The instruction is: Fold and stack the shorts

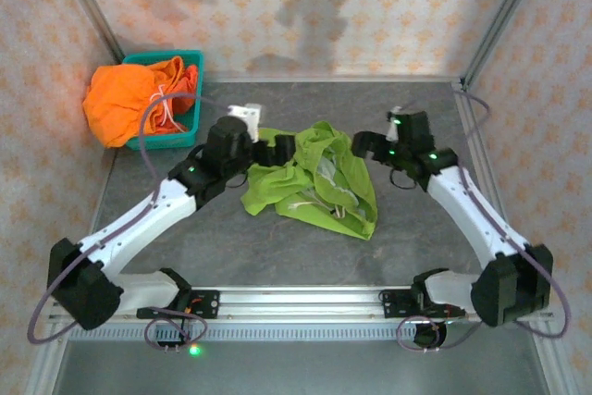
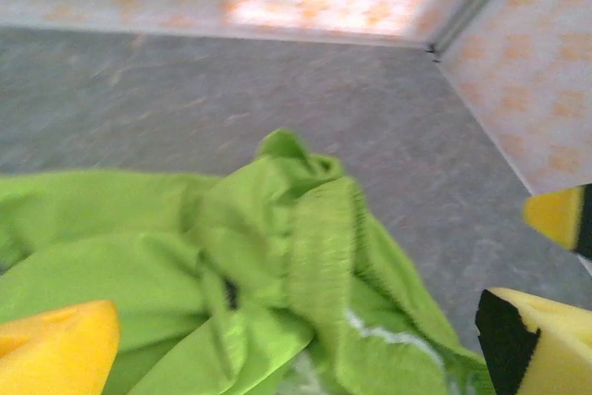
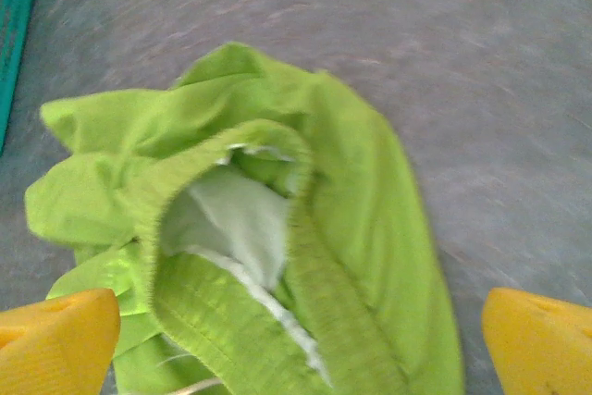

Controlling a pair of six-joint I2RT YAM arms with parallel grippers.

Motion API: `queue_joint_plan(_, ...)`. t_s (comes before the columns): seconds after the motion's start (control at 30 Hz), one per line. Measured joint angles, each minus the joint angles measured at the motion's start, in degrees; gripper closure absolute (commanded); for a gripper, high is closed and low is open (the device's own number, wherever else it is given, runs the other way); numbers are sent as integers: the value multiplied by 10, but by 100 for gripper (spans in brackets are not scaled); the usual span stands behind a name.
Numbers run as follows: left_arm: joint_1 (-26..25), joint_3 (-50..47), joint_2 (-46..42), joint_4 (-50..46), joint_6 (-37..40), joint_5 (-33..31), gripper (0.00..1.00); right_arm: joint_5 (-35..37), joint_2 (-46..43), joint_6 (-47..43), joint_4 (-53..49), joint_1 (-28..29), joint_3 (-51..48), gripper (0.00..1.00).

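Lime green shorts (image 1: pixel 314 178) lie crumpled at mid-table. Their waistband gapes toward the right arm and a white drawstring shows inside. The left gripper (image 1: pixel 277 147) hangs at their left edge, fingers spread wide and gripping nothing. The right gripper (image 1: pixel 363 143) hangs at their upper right edge, likewise spread and empty. In the wrist views the yellow pads (image 3: pixel 60 339) flank the cloth without pinching it. Orange shorts (image 1: pixel 125 104) are heaped in the teal basket (image 1: pixel 190 55) in the far left corner, spilling past its left rim. A grey cable (image 1: pixel 148 141) of the left arm loops across the basket's front. Open table (image 1: pixel 305 252) lies between the lime shorts and the arms' bases, behind the shorts, and along the right side. Metal posts (image 1: pixel 495 20) and patterned walls (image 1: pixel 370 6) close the far edge and both sides.
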Motion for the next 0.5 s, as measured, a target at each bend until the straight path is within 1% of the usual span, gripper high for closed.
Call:
queue_joint_plan(0.07,27,-49,-26,-2,-20,0,0,26,45,-10,-4,43,46,4)
queue_joint_plan(0.13,52,-88,-48,-5,-38,0,0,49,88,-19,-8,73,86,7)
queue_joint_plan(0.2,75,-119,-68,-7,-59,1,0,80,134,-30,-16,101,124,7)
queue_joint_plan(0.27,86,-138,-83,-9,-71,2,0,105,174,-51,-28,124,156,8)
queue_joint_plan(0.37,89,-154,-100,-9,-82,2,0,136,235,-97,-66,156,212,9)
queue_joint_plan(0.5,95,-161,-106,-9,-90,4,0,167,294,-157,-123,183,274,13)
